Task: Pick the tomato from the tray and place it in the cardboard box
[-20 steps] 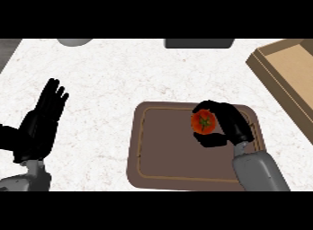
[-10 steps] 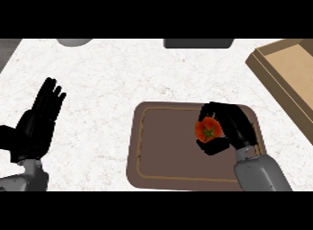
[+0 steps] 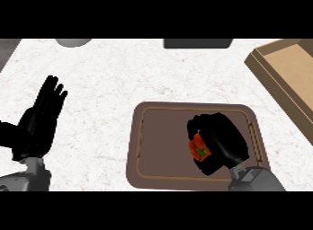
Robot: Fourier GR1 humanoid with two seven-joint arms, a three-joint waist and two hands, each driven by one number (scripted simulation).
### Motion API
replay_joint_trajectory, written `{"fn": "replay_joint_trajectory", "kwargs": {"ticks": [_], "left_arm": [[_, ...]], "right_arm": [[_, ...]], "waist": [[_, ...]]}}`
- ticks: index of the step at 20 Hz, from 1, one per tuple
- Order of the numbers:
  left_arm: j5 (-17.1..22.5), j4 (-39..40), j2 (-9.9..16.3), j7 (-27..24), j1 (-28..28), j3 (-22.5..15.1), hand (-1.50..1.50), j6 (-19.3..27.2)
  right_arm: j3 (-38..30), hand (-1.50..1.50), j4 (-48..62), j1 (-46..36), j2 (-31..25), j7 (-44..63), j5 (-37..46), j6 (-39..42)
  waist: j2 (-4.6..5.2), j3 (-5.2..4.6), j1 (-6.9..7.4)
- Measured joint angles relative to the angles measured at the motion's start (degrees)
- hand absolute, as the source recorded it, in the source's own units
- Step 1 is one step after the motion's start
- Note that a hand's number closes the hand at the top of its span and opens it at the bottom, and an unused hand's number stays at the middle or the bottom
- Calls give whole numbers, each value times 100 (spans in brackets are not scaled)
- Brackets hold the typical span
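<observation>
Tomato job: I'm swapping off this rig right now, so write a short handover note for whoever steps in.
Right robot hand: curled round the tomato, over the brown tray.
Left robot hand: open, fingers up, resting at the view's left.
Cardboard box: at the far right of the counter, nothing seen in the part in view.
Done: tomato grasped.
Left: carry it right and away from the robot to the box, and release it inside.

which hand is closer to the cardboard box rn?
Right. The right hand is over the tray, curled round the tomato, left of the cardboard box. The left hand rests open far across the counter.
</observation>
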Motion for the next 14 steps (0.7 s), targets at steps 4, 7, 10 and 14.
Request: {"fn": "replay_joint_trajectory", "kwargs": {"ticks": [4,7,10,14], "left_arm": [[55,-13,56,129,-62,57,0,-31],[83,111,77,16,-48,100,0,-106],[94,93,89,-15,-3,118,0,-128],[51,115,19,-82,-8,56,0,-109]], "right_arm": [[187,150,-943,21,-177,141,155,539],[60,150,-1624,-22,-100,376,53,916],[-315,150,-2165,-87,206,771,-156,965],[-853,150,-2573,-428,534,1370,-192,975]], "waist": [[0,1,-6],[2,0,-10],[-3,0,-19],[2,0,-9]]}}
